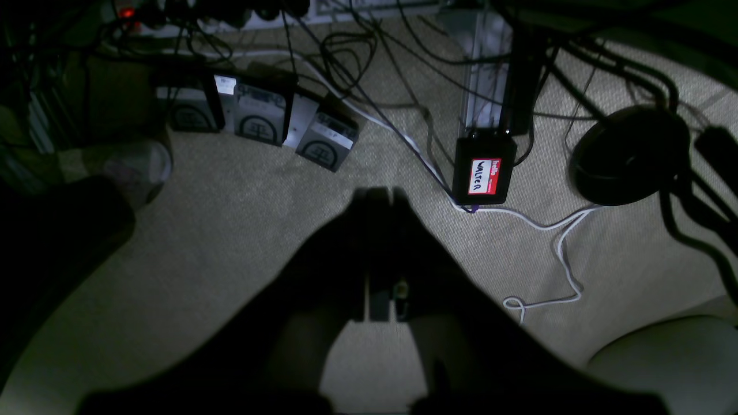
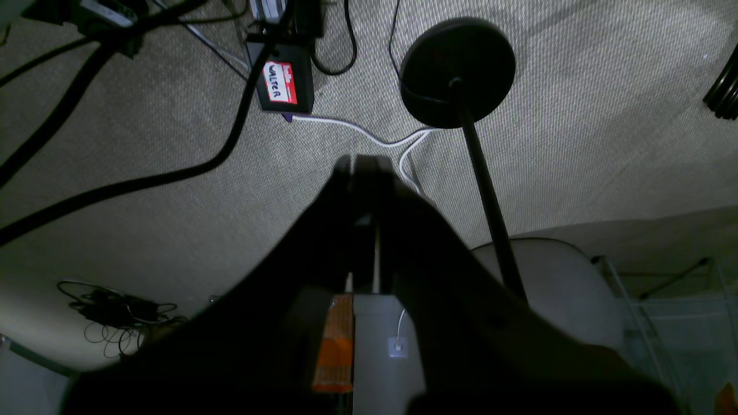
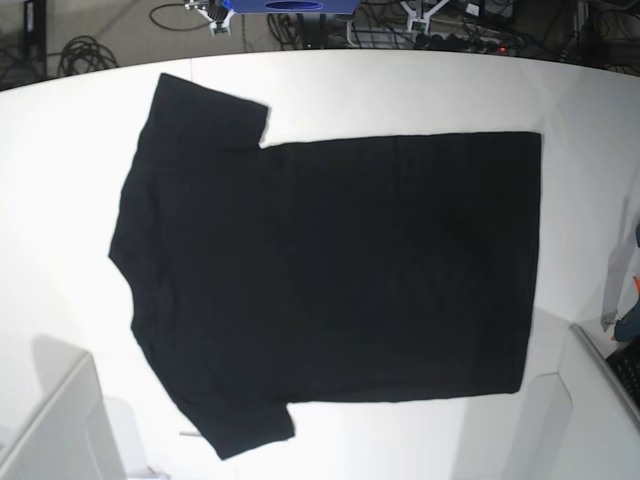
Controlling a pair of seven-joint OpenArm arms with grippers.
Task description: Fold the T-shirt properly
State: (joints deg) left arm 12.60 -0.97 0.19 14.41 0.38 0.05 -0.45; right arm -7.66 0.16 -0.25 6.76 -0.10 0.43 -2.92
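The T-shirt lies spread flat on the table, its plain black side up, with the collar edge toward the base view's left and the hem toward its right. One sleeve points to the top of that view, the other to the bottom. My left end effector and my right end effector are each pressed together, with nothing pinched between the fingers.

I expect the cloth to be light and limp, not fragile and not very slippery, but quick to crease or sag if I lift it by a single point. One layer this flat gives little to grip, so I would press down lightly at an edge and gather a small pinch. The sleeve ends and the hem corners look like the best holds; taking a sleeve and the hem corner on the same side together should keep the fold straight.

The base view alone shows me the shirt and its whole outline. The wrist views miss it entirely: both show a black box with a "hello" label and a round black base, while only the left one shows a row of small boxed units.
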